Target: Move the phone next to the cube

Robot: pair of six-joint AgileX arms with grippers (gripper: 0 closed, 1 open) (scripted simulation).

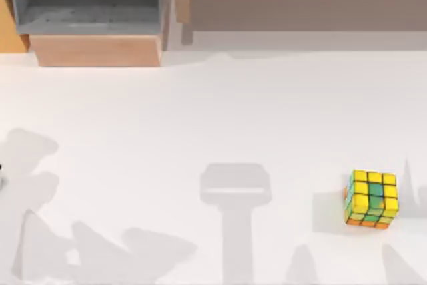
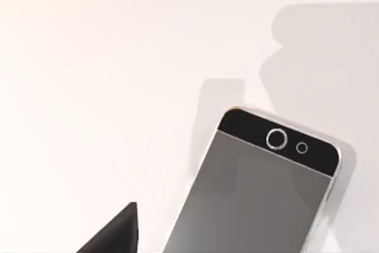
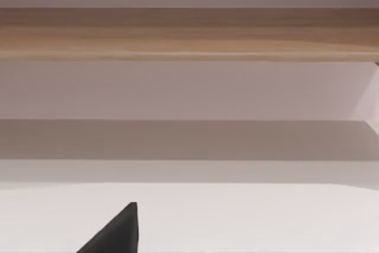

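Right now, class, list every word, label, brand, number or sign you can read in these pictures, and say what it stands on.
None: no readable text stands on anything here.
Phone: blank grey screen, black bezel with a round button and a small ring, no brand or letters.
Cube: plain yellow, green, teal and orange stickers, no print.
Table and wooden shelf: unmarked.
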